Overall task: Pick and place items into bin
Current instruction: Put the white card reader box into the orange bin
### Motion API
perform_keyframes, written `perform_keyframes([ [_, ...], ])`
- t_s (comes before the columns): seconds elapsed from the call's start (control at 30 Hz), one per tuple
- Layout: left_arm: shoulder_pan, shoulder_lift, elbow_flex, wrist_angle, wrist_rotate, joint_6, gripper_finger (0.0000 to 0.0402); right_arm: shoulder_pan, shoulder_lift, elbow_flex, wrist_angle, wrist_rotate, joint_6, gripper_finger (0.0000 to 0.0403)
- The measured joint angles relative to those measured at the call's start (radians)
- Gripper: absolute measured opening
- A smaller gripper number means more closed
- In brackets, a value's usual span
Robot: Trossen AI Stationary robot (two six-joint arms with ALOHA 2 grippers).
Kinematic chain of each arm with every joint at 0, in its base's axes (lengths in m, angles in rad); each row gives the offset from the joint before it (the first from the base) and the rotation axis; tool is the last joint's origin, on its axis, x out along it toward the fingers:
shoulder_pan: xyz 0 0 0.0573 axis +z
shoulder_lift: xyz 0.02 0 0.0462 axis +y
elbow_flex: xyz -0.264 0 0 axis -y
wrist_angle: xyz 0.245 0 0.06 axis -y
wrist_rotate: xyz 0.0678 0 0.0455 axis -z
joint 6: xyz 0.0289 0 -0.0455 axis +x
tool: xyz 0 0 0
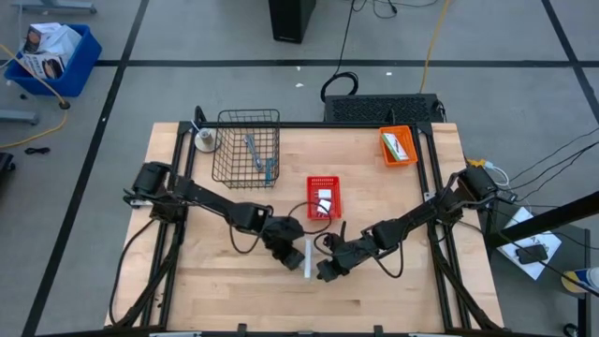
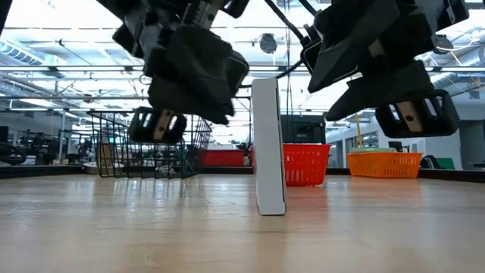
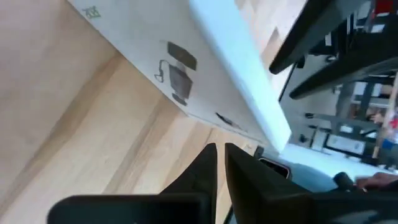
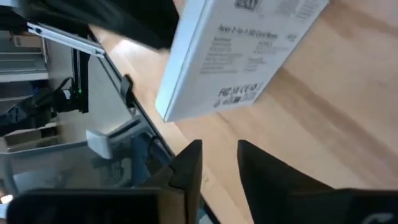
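While both grippers (image 1: 292,245) (image 1: 325,269) hover slightly parted, empty, a flat white printed box (image 2: 269,146) stands upright

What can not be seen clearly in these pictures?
- White box: the low view shows only its thin edge; its print is cut off in both wrist views.
- Red bin contents: too small from above, hidden by its wall in the low view.
- Wire basket: partly hidden behind the left gripper in the low view.

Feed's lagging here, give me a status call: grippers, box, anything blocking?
Left gripper and right gripper flank the white box, neither holding it. Box stands on edge on the table. Red bin just beyond, path looks clear.
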Motion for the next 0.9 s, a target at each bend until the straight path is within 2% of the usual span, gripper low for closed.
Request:
perform_keyframes([
  [0.13,0.014,-0.078,-0.001,-0.142,-0.066,0.058,0.0037,0.002,0.000,0.000,0.034,-0.016,0.064,0.0100],
  [0.23,0.023,-0.150,-0.002,-0.263,-0.127,0.104,0.0037,-0.008,0.001,0.000,0.044,-0.103,0.060,0.0097],
  [0.3,0.033,-0.188,0.001,-0.277,-0.166,0.125,0.0037,-0.018,0.000,0.000,0.044,-0.135,0.058,0.0095],
  [0.37,0.043,-0.238,-0.001,-0.339,-0.218,0.136,0.0037,-0.022,0.000,0.000,0.054,-0.128,0.059,0.0095],
  [0.47,0.063,-0.293,0.002,-0.341,-0.281,0.145,0.0037,-0.021,-0.012,0.000,0.059,-0.098,0.056,0.0100],
  [0.67,0.101,-0.389,-0.001,-0.385,-0.310,0.168,0.0037,-0.029,-0.039,0.002,0.046,-0.080,0.031,0.0119],
  [0.8,0.110,-0.443,-0.003,-0.449,-0.332,0.168,0.0037,-0.038,-0.060,0.001,0.031,-0.068,-0.018,0.0119],
  [0.9,0.106,-0.483,0.001,-0.437,-0.362,0.201,0.0037,-0.038,-0.085,-0.003,0.030,-0.055,-0.047,0.0117],
])
